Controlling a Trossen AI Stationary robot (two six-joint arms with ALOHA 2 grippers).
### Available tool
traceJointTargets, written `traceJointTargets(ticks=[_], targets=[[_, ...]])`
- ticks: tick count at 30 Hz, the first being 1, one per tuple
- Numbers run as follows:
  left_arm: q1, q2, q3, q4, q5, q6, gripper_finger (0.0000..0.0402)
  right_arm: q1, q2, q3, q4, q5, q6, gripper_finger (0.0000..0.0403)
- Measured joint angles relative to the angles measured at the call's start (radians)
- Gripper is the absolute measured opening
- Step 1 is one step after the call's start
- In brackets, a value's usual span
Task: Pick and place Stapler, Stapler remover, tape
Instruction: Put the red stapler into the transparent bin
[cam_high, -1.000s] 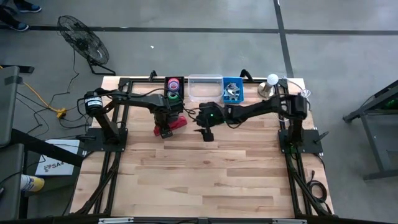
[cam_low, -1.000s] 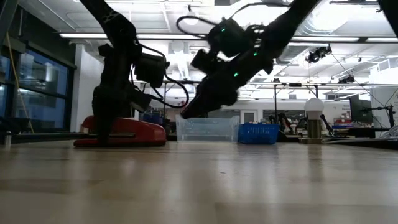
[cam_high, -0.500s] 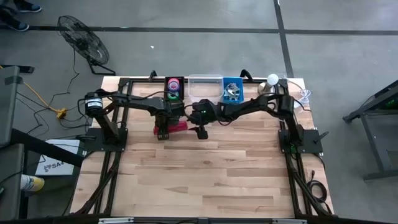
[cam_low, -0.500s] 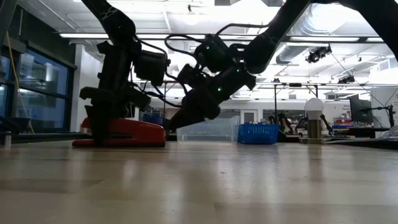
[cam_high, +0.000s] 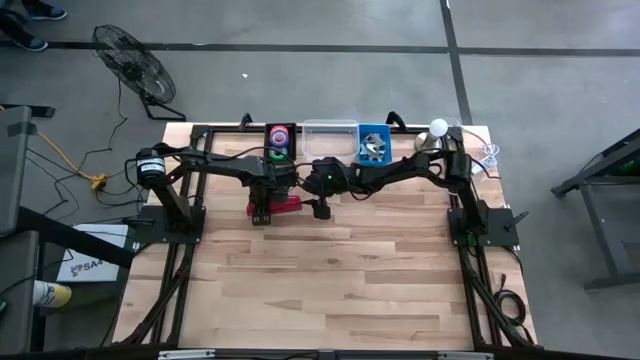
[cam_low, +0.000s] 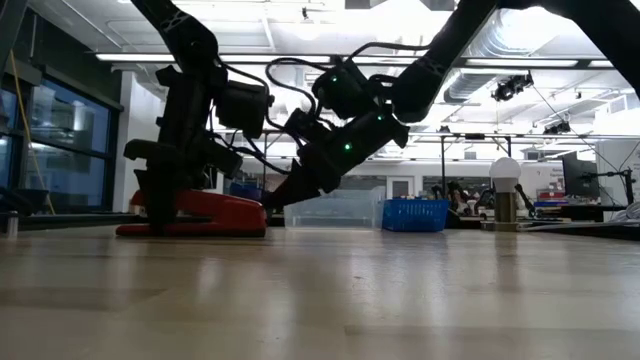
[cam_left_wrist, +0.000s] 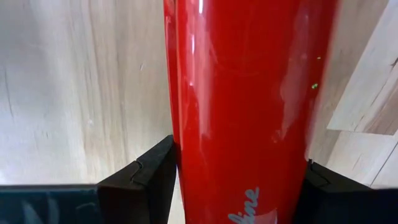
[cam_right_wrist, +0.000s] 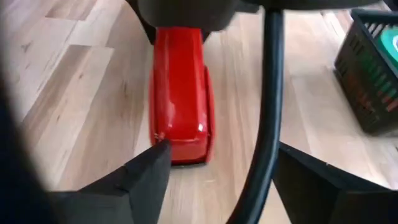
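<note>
Two hands at one stapler

The stapler (cam_high: 281, 205) lies flat on the surface (cam_high: 340, 280) near the back bins. The left hand (cam_high: 262, 211) grips one end; the right hand (cam_high: 322, 209), fingers spread, should straddle the free end squarely before closing.

Wooden table (cam_high: 330, 280) carries stapler (cam_high: 283, 205), apparently three bins (cam_high: 330, 135).

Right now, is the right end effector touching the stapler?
Apart. The right wrist view shows the right end effector open, its fingers not yet closed on the stapler end.
</note>
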Motion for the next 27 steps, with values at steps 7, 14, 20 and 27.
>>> traceJointTargets(ticks=[7, 14, 20, 27], targets=[[0.0, 0.0, 0.0, 0.0, -0.005, 0.019, 0.0191, 0.018, 0.028, 0.0, -0.001, 0.005, 0.009, 0.0298], [0.0, 0.0, 0.0, 0.0, -0.007, 0.036, 0.0191, 0.055, 0.077, 0.001, 0.097, -0.011, 0.02, 0.0307], [0.0, 0.0, 0.0, 0.0, -0.008, 0.047, 0.0191, 0.059, 0.088, 0.001, 0.152, -0.001, 0.022, 0.0307], [0.0, 0.001, 0.001, 0.0, -0.01, 0.082, 0.0191, 0.058, 0.14, 0.011, 0.166, -0.102, 0.018, 0.0307]])
